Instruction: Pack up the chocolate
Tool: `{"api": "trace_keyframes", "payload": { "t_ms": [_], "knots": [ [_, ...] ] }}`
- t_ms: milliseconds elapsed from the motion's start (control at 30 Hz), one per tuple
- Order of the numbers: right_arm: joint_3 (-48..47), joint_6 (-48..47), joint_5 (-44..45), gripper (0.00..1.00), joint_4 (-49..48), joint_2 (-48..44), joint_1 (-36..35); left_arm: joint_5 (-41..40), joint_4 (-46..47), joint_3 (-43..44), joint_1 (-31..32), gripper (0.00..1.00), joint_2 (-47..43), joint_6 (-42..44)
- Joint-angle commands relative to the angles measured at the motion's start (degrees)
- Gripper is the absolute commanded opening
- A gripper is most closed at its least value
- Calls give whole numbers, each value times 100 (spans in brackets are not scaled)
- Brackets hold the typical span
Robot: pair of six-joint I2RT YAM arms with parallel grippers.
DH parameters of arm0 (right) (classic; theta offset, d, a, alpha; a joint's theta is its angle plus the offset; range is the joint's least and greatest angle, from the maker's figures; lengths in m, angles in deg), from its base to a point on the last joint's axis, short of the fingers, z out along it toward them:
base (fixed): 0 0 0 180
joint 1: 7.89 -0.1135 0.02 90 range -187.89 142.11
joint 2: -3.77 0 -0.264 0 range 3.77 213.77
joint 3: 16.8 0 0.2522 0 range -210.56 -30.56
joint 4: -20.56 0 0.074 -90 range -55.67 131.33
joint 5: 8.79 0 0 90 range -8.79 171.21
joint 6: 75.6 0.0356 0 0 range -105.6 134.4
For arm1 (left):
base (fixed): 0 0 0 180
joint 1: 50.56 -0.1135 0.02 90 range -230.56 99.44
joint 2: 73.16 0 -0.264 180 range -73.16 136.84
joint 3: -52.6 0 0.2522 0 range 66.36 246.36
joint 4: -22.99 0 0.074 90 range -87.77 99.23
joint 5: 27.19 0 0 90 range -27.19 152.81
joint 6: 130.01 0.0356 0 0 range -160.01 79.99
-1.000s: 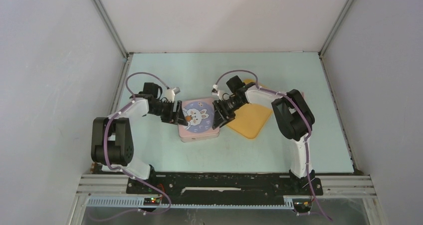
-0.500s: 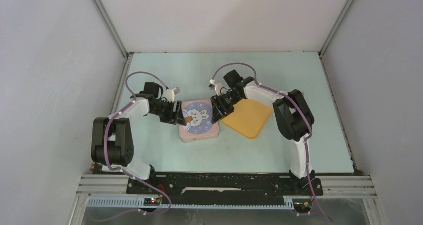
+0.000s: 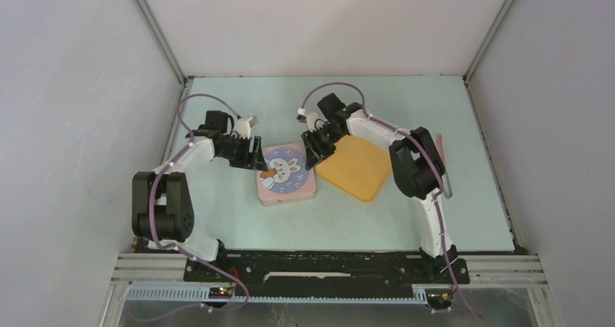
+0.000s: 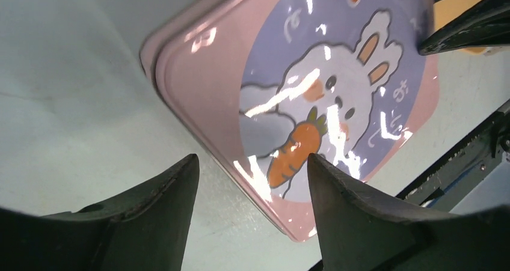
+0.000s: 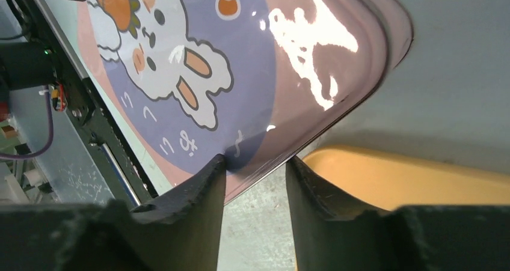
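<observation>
No chocolate shows; I judge it shut inside the pink rabbit tin (image 3: 288,173) on the tabletop (image 3: 406,109). The left hand (image 3: 254,153) gapes wide at one edge of the tin. The right hand (image 3: 313,147), narrowly parted, sits at the other edge beside the yellow tray (image 3: 359,171). Packing looks nearly finished, so both hands next need to back off cleanly.

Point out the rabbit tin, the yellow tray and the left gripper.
rabbit tin (image 3: 289,176): top external view, on the middle of its lid.
yellow tray (image 3: 357,169): top external view, on its bare middle.
left gripper (image 4: 251,163): left wrist view, midway between its two fingertips.
</observation>
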Motion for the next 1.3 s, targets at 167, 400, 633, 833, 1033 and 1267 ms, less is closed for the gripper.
{"api": "trace_keyframes", "payload": {
  "t_ms": [167, 400, 633, 833, 1033, 1267],
  "knots": [
    [-1211, 4, -295, 35, 286, 1023, 277, 162, -99, 1312, -29, 66, 753, 186],
    [-1548, 121, -66, 36, 394, 1390, 201, -141, 84, 1749, -29, 63, 1239, 63],
    [-1642, 279, -213, 34, 379, 1673, 362, -359, 188, 2147, 76, 62, 1691, -18],
    [-1772, 249, -139, 35, 497, 1752, 392, -236, 293, 2303, 208, 61, 2091, -188],
    [-1613, 186, 41, 51, 437, 1156, 526, -231, 357, 2418, 235, 60, 2244, -135],
    [-1922, 201, 258, 58, 489, 1079, 967, -167, 353, 2727, 235, 59, 2462, -208]
  ]
}}
